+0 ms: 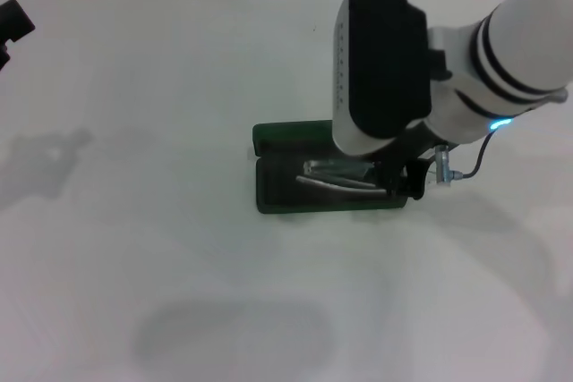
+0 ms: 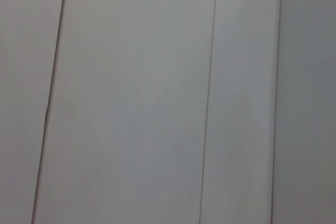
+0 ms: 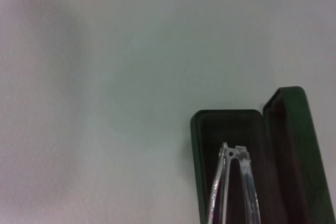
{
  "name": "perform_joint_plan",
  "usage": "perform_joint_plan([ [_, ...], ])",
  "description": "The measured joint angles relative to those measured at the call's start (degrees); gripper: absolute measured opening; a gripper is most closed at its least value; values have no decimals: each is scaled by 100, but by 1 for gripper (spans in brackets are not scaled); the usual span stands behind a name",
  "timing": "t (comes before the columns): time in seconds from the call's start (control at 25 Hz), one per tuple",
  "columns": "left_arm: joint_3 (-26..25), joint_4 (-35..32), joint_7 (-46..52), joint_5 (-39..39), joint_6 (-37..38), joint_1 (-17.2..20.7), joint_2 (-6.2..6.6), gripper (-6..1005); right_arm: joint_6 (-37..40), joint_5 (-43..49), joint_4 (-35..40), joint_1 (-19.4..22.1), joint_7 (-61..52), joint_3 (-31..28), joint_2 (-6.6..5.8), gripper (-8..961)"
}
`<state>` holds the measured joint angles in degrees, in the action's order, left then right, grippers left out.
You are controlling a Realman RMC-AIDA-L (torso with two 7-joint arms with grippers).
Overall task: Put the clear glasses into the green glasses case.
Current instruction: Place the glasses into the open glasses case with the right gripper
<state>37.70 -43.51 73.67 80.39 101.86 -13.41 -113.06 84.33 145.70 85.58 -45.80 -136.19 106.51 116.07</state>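
The green glasses case [image 1: 277,199] lies open in the middle of the white table, its lid [image 1: 291,136] standing up on the far side. The clear glasses [image 1: 336,176] are held above its tray in my right gripper, arms folded. In the right wrist view the case [image 3: 202,145] shows its dark inside with the glasses' thin clear arms [image 3: 233,182] held above it. My right gripper [image 1: 407,178] hangs low over the case's right end, right at the glasses' end; the arm's bulk hides the contact. My left gripper [image 1: 12,22] is parked at the far left edge.
The white table [image 1: 179,248] spreads out around the case, with a tiled wall line at the back. The left wrist view shows only pale wall panels [image 2: 157,98].
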Motion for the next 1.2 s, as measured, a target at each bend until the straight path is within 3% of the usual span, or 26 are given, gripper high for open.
perform_joint_plan([
  [0.4,1,15,0,3,-12,-22,-39,22,-537,365,-351,32,194,660,8,97],
  [1.2,-141,90,-203,21,-44,-11,-100,22,-1229,623,-512,-106,249,1268,12,98],
])
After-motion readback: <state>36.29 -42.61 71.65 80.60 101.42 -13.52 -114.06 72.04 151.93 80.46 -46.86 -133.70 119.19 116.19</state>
